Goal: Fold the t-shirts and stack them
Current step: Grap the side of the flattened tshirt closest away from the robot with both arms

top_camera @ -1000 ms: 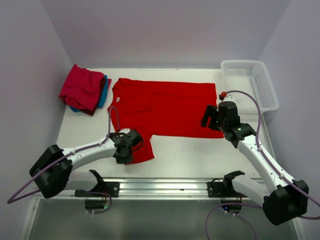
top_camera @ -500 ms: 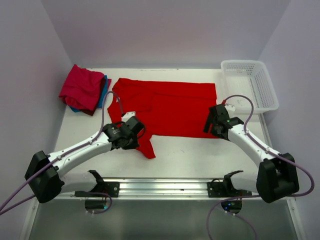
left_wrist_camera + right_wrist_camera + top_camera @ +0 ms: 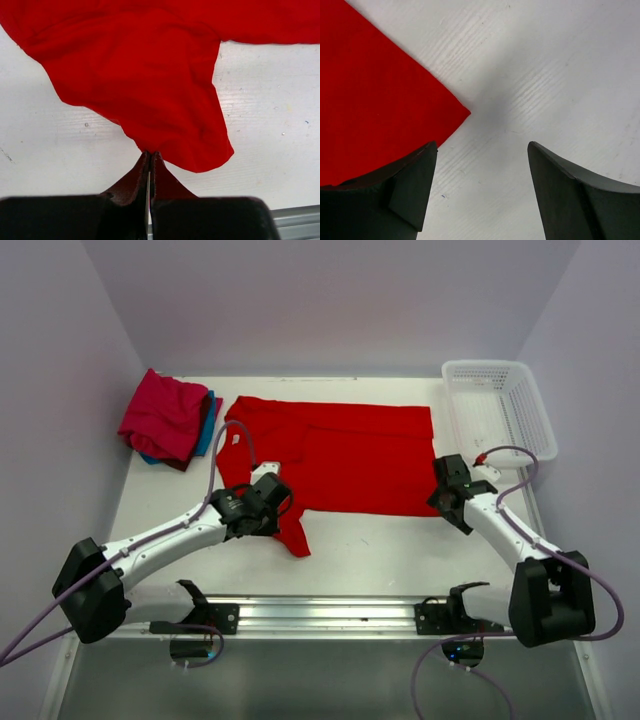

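Red shirt (image 3: 350,455) lies spread flat across the far middle of the table (image 3: 380,550); its near-left flap trails toward the front edge; left gripper (image 3: 150,156) is pressed together on that flap's edge; right gripper (image 3: 482,147) stands spread at the near-right corner, holding nothing; pink shirt (image 3: 160,415) sits folded on a teal shirt (image 3: 210,430) at far left; basket (image 3: 530,405) at far right.

spread shirt (image 3: 340,455) lies between folded shirts (image 3: 165,420) far left and basket (image 3: 500,405) far right.
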You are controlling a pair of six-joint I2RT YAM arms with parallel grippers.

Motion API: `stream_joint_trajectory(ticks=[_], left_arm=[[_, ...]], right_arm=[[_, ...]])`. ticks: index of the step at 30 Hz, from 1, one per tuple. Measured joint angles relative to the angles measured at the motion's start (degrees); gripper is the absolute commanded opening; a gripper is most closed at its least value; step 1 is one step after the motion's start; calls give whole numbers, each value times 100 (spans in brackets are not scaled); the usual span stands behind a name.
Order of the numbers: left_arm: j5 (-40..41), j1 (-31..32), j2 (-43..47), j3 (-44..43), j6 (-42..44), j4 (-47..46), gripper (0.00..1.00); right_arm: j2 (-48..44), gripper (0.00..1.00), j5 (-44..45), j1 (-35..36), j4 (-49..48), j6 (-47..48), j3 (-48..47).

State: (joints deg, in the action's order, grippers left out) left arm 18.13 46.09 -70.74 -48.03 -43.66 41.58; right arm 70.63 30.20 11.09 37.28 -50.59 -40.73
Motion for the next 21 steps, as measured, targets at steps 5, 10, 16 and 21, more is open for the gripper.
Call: stream_joint_trajectory(ticks=[5, 10, 16, 21], left_arm=[[-39, -109, 9, 192, 131, -168, 0], [-127, -173, 11, 330, 131, -271, 0], [-173, -173, 11, 380, 127, -321, 0], [-188, -173, 11, 380, 127, -321, 0]], right_arm=[[267, 69, -245, -192, -474, 33, 105], [778, 63, -487, -407, -881, 74, 125], [1038, 56, -634, -549, -1200, 96, 125], [1064, 33, -726, -592, -1357, 144, 125]])
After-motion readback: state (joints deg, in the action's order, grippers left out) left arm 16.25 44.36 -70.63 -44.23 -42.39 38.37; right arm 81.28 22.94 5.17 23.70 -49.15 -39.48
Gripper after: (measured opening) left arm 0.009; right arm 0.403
